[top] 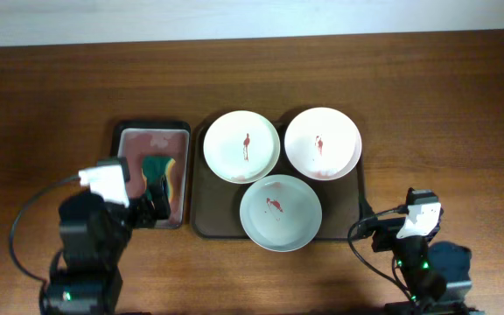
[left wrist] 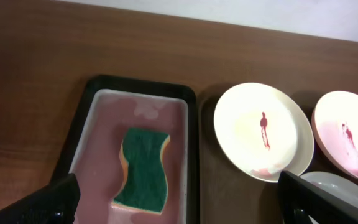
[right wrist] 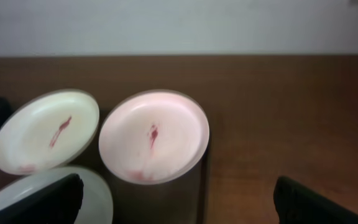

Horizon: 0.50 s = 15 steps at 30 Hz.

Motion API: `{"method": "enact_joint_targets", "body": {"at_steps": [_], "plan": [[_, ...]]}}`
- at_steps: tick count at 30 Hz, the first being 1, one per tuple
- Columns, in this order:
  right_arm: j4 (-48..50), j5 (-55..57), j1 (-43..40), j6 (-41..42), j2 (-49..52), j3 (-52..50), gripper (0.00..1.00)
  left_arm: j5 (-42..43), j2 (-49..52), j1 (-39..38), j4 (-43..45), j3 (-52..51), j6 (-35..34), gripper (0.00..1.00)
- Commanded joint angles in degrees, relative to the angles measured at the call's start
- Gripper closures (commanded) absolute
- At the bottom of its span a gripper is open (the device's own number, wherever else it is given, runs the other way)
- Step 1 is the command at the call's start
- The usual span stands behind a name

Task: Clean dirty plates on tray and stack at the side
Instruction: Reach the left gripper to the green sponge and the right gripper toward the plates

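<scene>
- Left wrist view: the left gripper [left wrist: 179,183] has its jaws spread wide and holds nothing. The sponge [left wrist: 143,169] lies just ahead, between the jaws, inside the small black tray [left wrist: 194,118]. The cream plate [left wrist: 263,140] sits ahead, towards the right-hand finger. The sponge looks soft and possibly wet, so a pinch across its narrow waist should hold it.
- Right wrist view: the right gripper [right wrist: 176,190] is also wide open and empty. The pink plate [right wrist: 154,137] sits straight ahead of the gap, and the mint plate [right wrist: 95,190] is by the left-hand finger. The plates look stiff, light, smooth and likely slippery and chippable, so the raised rim is the best place to grip.
- Overhead view: all three plates rest on the brown tray [top: 206,214], each with a red smear [top: 275,205]. The tray lies between the two sets of jaws, and nothing is stacked yet.
</scene>
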Motion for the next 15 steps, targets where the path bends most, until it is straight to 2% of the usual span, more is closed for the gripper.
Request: {"method": "enact_joint_targets", "body": {"at_steps": [1,5,8,12,15], "plan": [[-3.74,-0.42,-0.04,0.70,9.77,9.53,0.01,-0.52,8.83,-0.26,-5.68,9.84,-0.26,0.00],[-11.96,-1.88,-0.04,0.68,21.64,20.87,0.01,-0.55,17.33,-0.26,-16.85,19.61,-0.26,0.01],[-19.34,-1.97,-0.04,0.70,28.96,28.98,0.01,-0.46,19.82,-0.28,-20.48,20.35,-0.31,0.01],[-23.96,-4.00,-0.04,0.68,34.95,34.77,0.01,-0.09,22.29,-0.28,-20.72,20.35,-0.31,0.01],[-23.08,-12.87,-0.04,0.63,37.13,35.26,0.01,-0.13,23.06,-0.26,-17.49,20.35,-0.35,0.01]]}}
